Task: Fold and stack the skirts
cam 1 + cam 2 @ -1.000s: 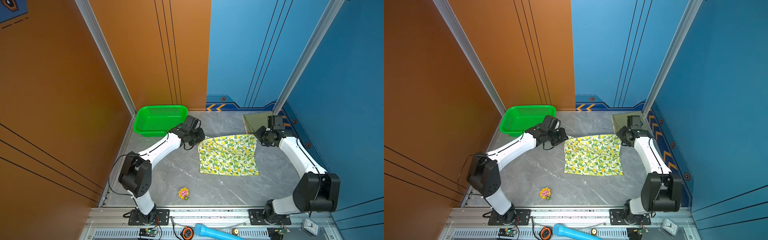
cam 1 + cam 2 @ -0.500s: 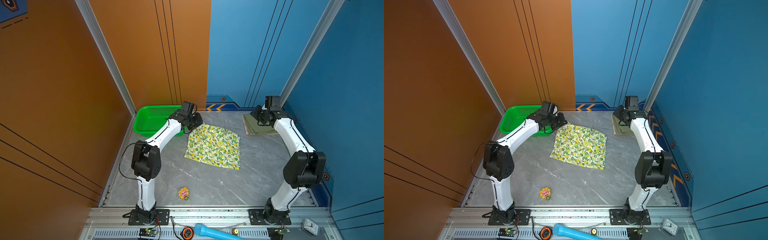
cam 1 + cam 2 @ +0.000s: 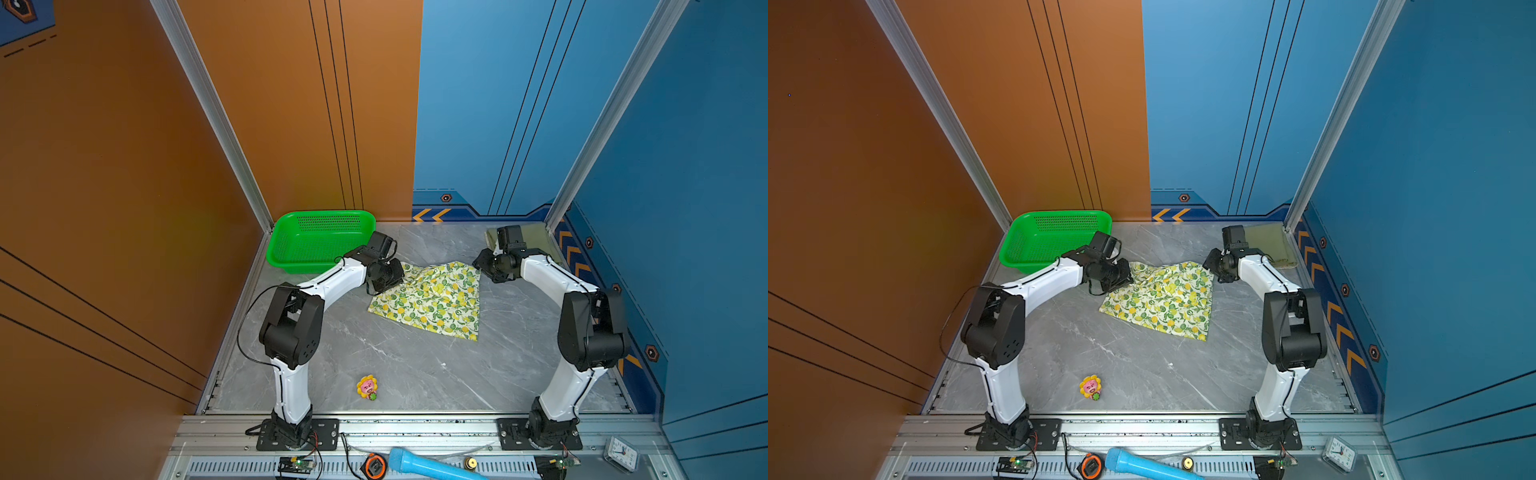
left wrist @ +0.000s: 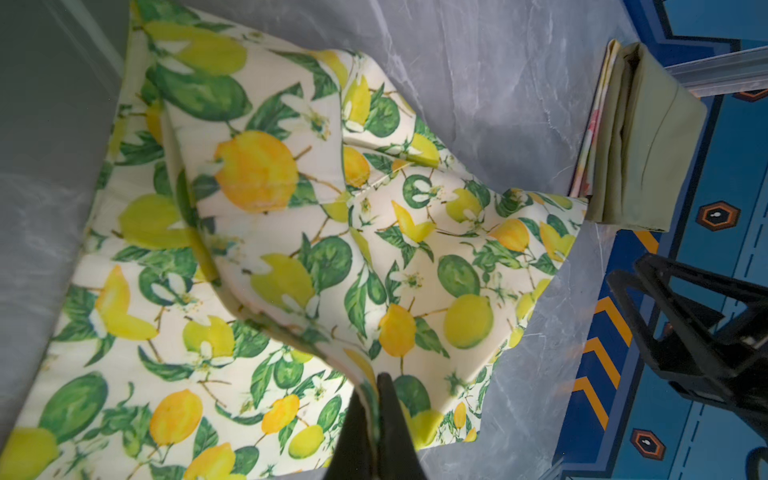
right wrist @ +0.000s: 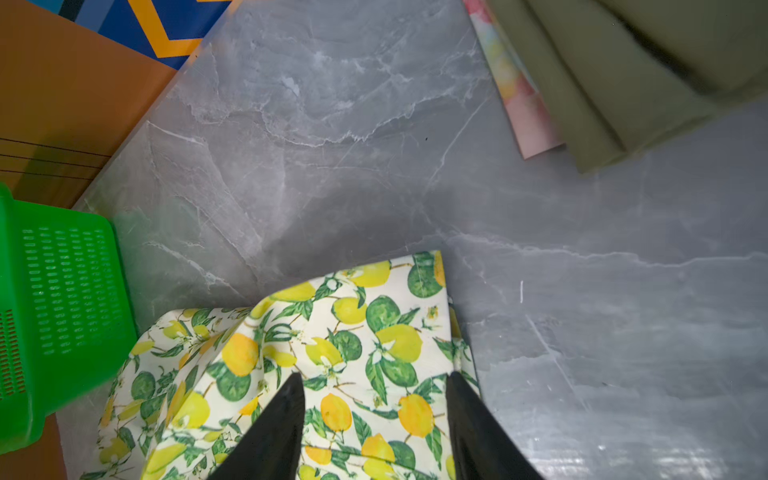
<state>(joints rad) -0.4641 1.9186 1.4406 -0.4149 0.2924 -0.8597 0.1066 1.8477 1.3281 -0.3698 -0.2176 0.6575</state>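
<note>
Both of my arms have come down since half a second ago, and the lemon skirt (image 3: 432,301) has stayed in much the same place on the grey marble table (image 3: 395,357). My right gripper (image 5: 374,378), shut a second ago, now has its jaws standing well apart.

My left gripper (image 4: 374,390) is pinched tight on the far left corner of the lemon skirt, and the left wrist view shows cloth squeezed between the two black fingers. That corner is lifted and rumpled, while the near edge lies flat on the table in both top views.

My right gripper sits over the skirt's far right corner with the printed cloth showing between its spread fingers. I cannot tell whether they touch it.

At the table's far right corner the olive skirt (image 3: 1268,245) lies folded on top of the pastel skirt (image 5: 519,95), of which only a pink and yellow edge peeks out. The lemon skirt lies near that stack but apart from it.

A green basket (image 3: 324,214) stands at the far left corner, just behind my left gripper.
</note>
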